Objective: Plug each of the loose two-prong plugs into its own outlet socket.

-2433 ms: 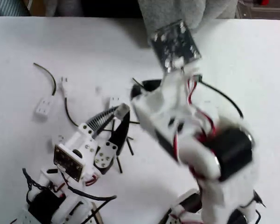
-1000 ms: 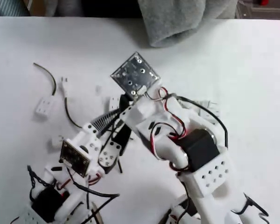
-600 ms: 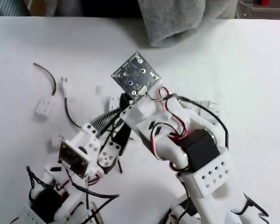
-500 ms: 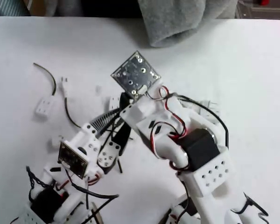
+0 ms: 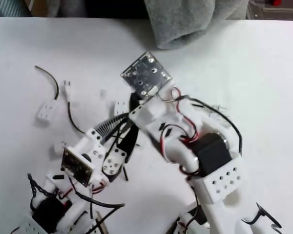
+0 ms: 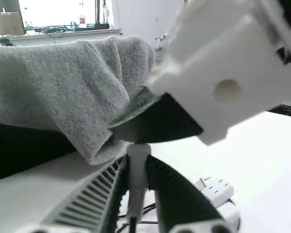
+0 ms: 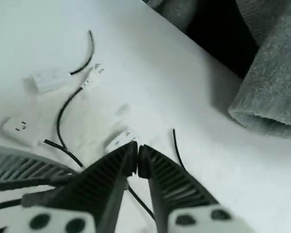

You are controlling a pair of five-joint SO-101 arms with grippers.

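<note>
Fingers on the left gripper are held high over the middle of the tabletop in the high view. Their tips are tucked under the right arm, which leans across them. Just beside those tips sits a middle outlet. Toward the left edge a loose plug lies on its black cord, with a left outlet near it. A grey towel hangs over the far edge.

From the left wrist view, those fingers are clamped on a white plug, held upright between them with a dark cord running down from it. A white outlet lies on the tabletop beyond.

From the right wrist view, the right gripper has its fingers pressed together with nothing between them, the tips just beside the middle outlet. The loose plug and the left outlet lie farther off.
</note>
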